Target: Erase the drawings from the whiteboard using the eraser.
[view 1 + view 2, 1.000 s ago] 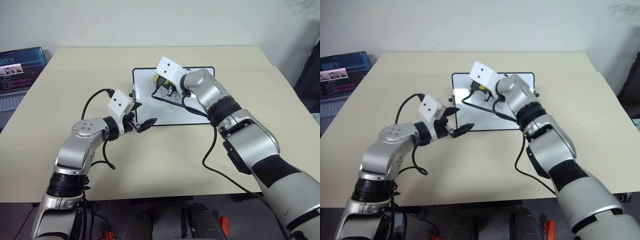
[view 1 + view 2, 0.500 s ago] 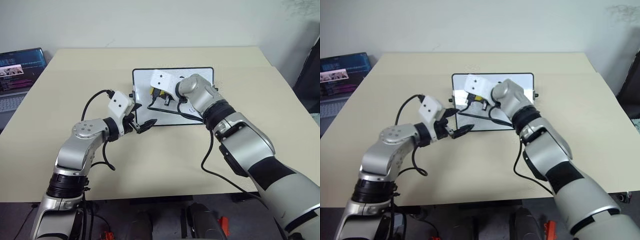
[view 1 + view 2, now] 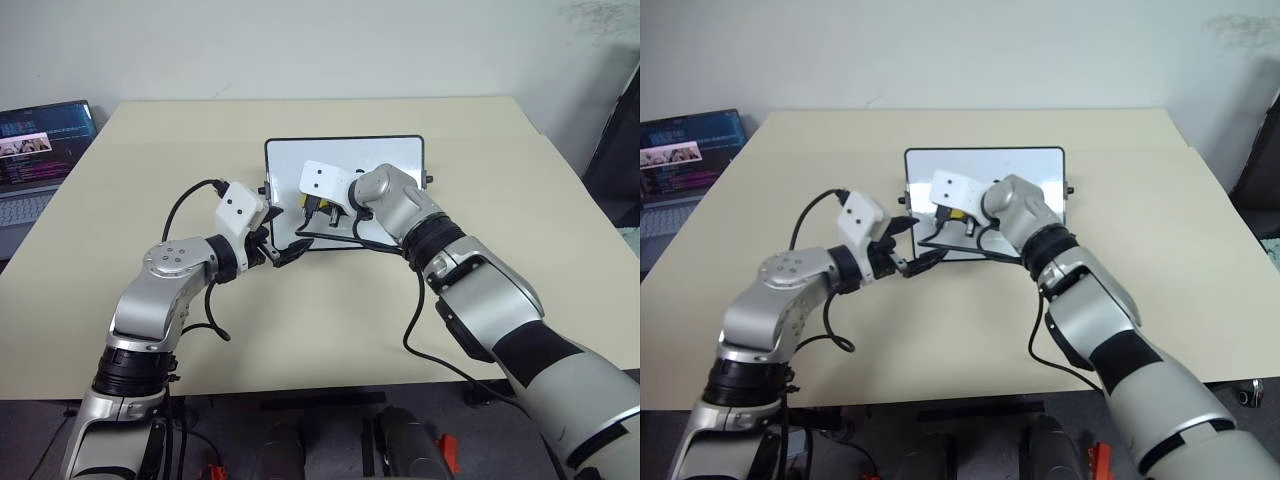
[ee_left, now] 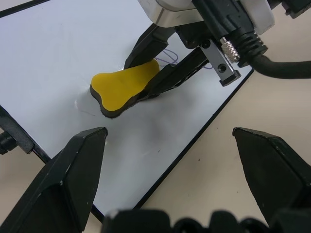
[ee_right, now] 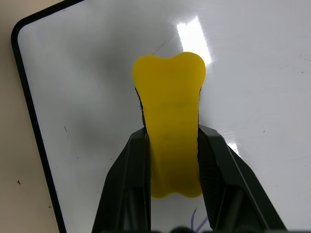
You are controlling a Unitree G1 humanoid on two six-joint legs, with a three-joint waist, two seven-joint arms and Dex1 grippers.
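Observation:
The whiteboard (image 3: 392,158) lies flat in the middle of the table, black-framed. My right gripper (image 3: 312,210) is shut on the yellow eraser (image 5: 169,111) and holds it low over the board's near left part. The eraser's free end (image 4: 121,90) is down at the white surface. Thin blue strokes of the drawings (image 4: 168,57) show just behind the right fingers, and one stroke (image 5: 196,221) lies beneath them. My left gripper (image 3: 284,250) stands open at the board's near left corner, with nothing between its fingers (image 4: 85,155).
An open laptop (image 3: 38,135) sits off the table's left side. The beige table (image 3: 150,140) has free room all around the board. A black cable (image 3: 420,300) hangs from my right arm over the near part of the table.
My right gripper has sunk and swung toward the board's near left part, bringing the eraser down to the surface. The left arm has kept still.

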